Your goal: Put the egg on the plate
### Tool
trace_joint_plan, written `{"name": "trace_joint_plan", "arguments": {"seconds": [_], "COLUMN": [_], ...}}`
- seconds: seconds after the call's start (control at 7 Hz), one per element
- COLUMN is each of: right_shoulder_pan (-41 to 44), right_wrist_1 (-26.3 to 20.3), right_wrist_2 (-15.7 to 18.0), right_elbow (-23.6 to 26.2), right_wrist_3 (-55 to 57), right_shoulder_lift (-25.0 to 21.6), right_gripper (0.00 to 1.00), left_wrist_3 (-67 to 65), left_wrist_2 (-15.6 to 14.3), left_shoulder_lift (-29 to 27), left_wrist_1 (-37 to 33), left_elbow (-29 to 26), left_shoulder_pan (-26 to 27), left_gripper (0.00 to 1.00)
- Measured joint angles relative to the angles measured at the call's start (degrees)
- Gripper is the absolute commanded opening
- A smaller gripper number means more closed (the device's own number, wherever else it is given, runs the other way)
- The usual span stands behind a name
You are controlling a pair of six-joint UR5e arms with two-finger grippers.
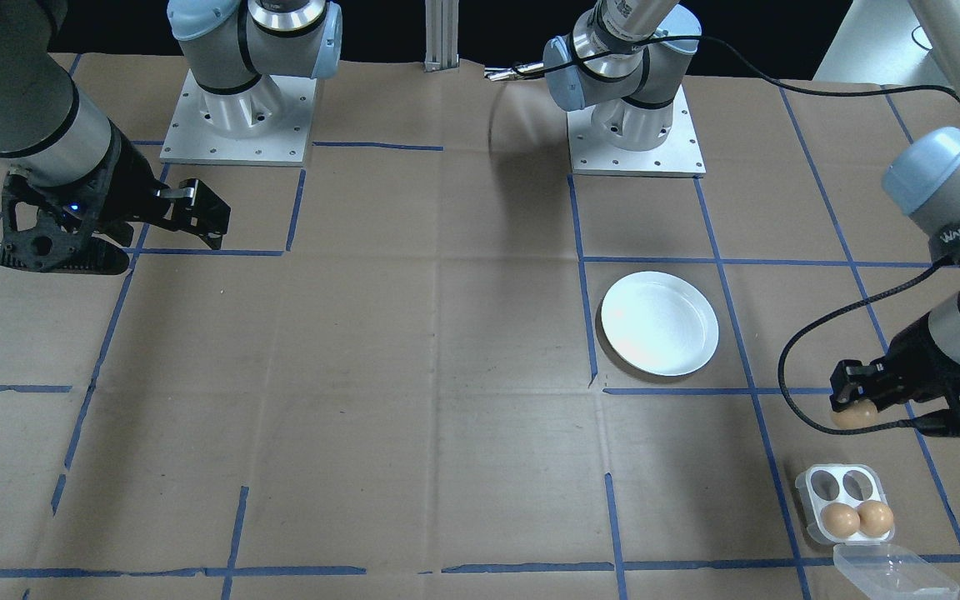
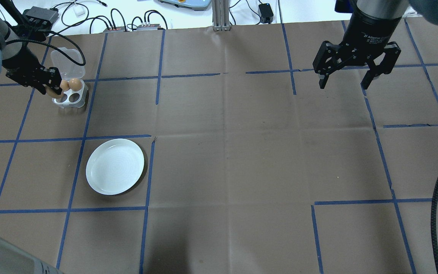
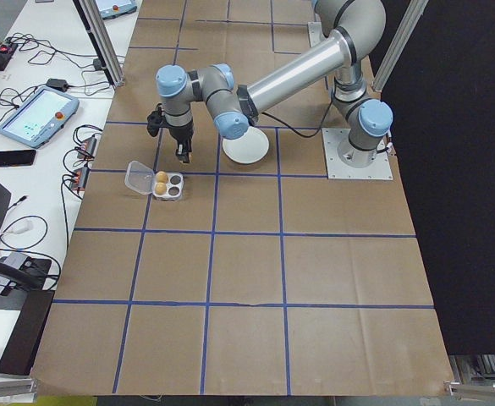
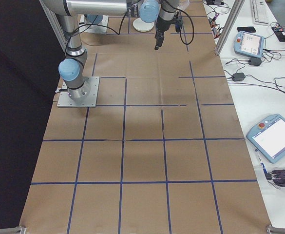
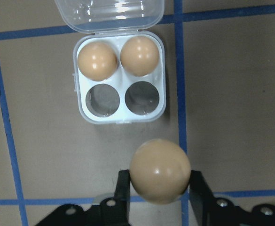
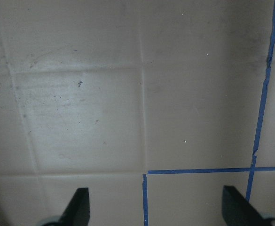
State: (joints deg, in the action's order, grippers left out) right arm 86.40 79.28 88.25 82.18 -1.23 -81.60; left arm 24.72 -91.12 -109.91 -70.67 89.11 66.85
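Observation:
A brown egg [image 5: 160,170] hangs above the table, and my left gripper [image 5: 159,186] is shut on it. The same egg [image 1: 853,414] [image 2: 53,91] shows just beside the clear egg box [image 1: 845,502] [image 2: 70,94] [image 5: 120,80], lifted clear of it. The box's two far holes hold two more brown eggs [image 5: 118,57]; the two near holes stand bare. The round white plate [image 1: 660,323] [image 2: 115,166] [image 3: 245,146] lies flat on the table, nothing on it, apart from the box. My right gripper [image 2: 346,78] [image 1: 195,215] hovers open over the other side of the table, holding nothing.
Brown paper with a blue tape grid covers the table. The box's clear lid [image 5: 110,12] lies folded open on its far side. The two arm bases [image 1: 238,117] [image 1: 637,125] stand on metal plates. Cables, tablets and a phone sit beyond the table edge [image 3: 35,118].

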Motion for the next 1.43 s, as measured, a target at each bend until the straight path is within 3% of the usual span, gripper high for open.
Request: {"name": "trace_joint_plan", "arguments": {"seconds": [0.43,0.71,1.0,1.29,1.43], "right_shoulder_pan": [0.0,0.0,0.0,0.0,0.0], "right_wrist_1": [0.0,0.0,0.0,0.0,0.0], "right_wrist_2": [-0.01,-0.01,-0.01,0.03,0.03], "right_elbow": [0.0,0.0,0.0,0.0,0.0], "right_wrist_3": [0.0,0.0,0.0,0.0,0.0], "right_shoulder_lift": [-0.04,-0.05,-0.01,-0.03,-0.04], "right_gripper": [1.0,1.0,1.0,1.0,1.0], "left_wrist_3": [-8.5,-12.92,-14.17,-14.1,-13.81], "left_wrist_2": [1.59,2.1,3.47,4.09,4.07], "left_shoulder_lift": [14.55,20.55,19.56,14.28,12.24], "left_wrist_1": [-1.05,-0.51,1.9,7.66,10.13], "left_elbow": [18.28,27.73,31.0,31.74,31.79], "left_shoulder_pan": [2.19,4.64,5.66,6.06,6.14], "left_gripper": [0.16,0.15,0.15,0.16,0.29]}}
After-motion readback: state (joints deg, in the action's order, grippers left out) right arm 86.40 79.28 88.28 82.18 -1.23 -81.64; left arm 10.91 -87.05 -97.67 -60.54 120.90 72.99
